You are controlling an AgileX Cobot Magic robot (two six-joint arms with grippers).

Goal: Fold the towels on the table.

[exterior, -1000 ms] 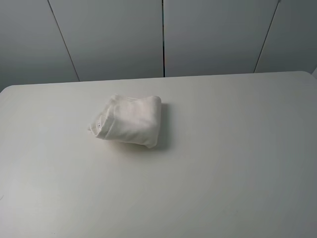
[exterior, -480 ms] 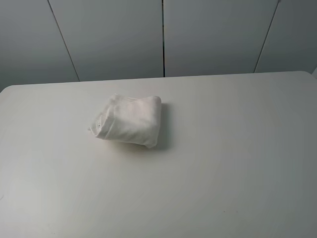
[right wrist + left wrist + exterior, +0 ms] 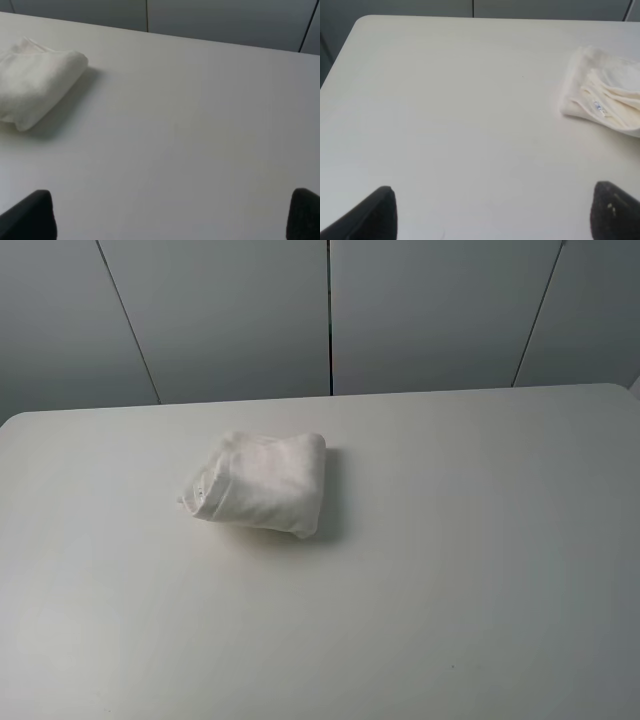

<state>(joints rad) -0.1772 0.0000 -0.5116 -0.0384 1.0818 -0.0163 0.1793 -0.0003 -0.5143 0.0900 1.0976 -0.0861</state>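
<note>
A white terry towel [image 3: 260,483] lies folded into a small thick bundle on the white table [image 3: 450,570], left of centre and toward the back. Its small label shows at the bundle's left end. The towel also shows in the left wrist view [image 3: 605,97], with the label facing the camera, and in the right wrist view [image 3: 35,82]. My left gripper [image 3: 492,215] is open and empty, well short of the towel; its two dark fingertips [image 3: 375,215] stand wide apart. My right gripper [image 3: 167,217] is open and empty too. Neither gripper shows in the exterior view.
Grey wall panels [image 3: 330,310] stand behind the table's far edge. The table's rounded far-left corner [image 3: 362,20] shows in the left wrist view. Bare tabletop surrounds the towel on all sides.
</note>
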